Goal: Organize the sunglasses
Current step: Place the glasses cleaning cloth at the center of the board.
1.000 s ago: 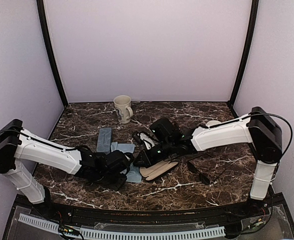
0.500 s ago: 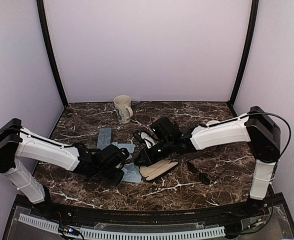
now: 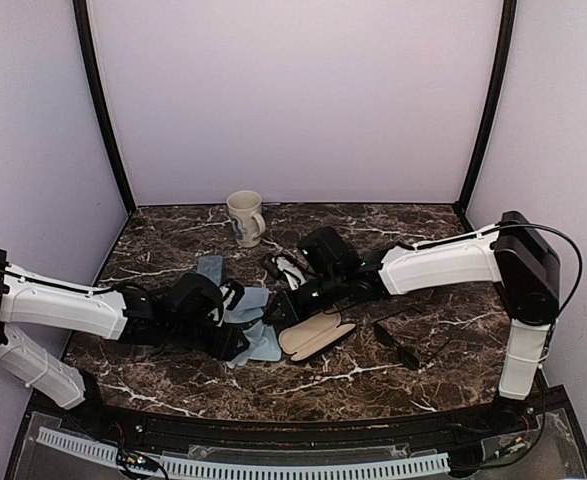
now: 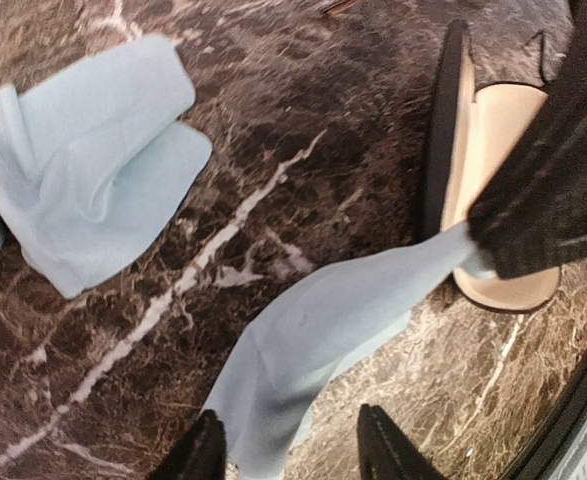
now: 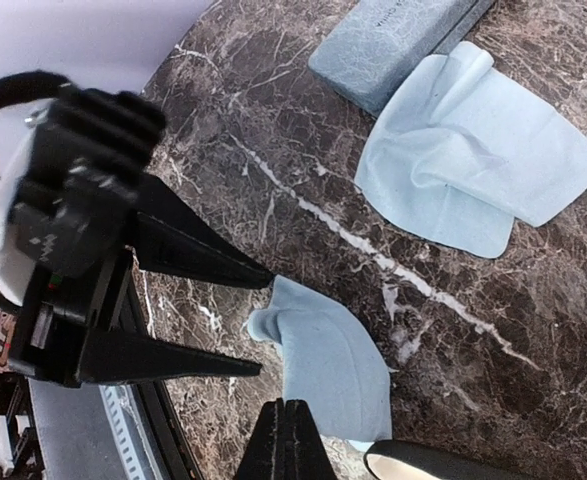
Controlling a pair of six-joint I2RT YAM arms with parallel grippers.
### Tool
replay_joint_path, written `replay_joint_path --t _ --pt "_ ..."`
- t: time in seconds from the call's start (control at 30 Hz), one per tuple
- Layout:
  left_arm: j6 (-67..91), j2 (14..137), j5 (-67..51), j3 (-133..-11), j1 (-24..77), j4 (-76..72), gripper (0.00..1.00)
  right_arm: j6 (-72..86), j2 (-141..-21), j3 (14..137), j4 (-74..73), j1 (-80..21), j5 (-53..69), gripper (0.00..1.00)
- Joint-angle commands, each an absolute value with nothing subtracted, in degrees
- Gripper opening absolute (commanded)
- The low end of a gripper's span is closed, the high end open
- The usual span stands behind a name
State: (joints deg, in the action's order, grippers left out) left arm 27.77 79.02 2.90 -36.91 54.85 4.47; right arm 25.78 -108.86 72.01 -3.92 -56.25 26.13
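The sunglasses [image 3: 398, 343] look light, stiff and easily scratched, so they are best taken by the frame, not the lenses. Only the top view shows them, lying on the counter [image 3: 323, 388] right of the open case [image 3: 318, 335]. The left pincer [image 4: 291, 415] is released. The right pincer [image 5: 285, 410] is clenched on a blue cloth [image 4: 323, 330].

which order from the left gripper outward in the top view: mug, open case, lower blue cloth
1. lower blue cloth, right at the tips of the left gripper
2. open case, further to the right
3. mug, at the back near the wall
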Motion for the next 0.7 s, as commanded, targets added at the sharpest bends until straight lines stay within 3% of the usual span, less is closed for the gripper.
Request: replay_joint_path --t 0.0,0.1,0.23,0.67 --pt "25.84 73.83 2.48 -34.87 54.47 2.18 0.53 26.90 -106.83 74.15 -1.46 -55.81 28.93 0.00" --pt "24.87 71.69 3.16 -33.40 54.49 0.08 0.75 28.78 -106.23 74.10 0.06 -55.81 30.57 0.00" --pt "23.52 70.41 6.16 -32.89 56.26 -2.06 0.84 30.81 -106.06 74.00 0.71 -55.81 31.14 0.00" --pt "26.05 80.18 29.07 -37.73 63.98 0.59 0.85 36.28 -105.57 74.22 3.20 -55.81 33.55 0.00"
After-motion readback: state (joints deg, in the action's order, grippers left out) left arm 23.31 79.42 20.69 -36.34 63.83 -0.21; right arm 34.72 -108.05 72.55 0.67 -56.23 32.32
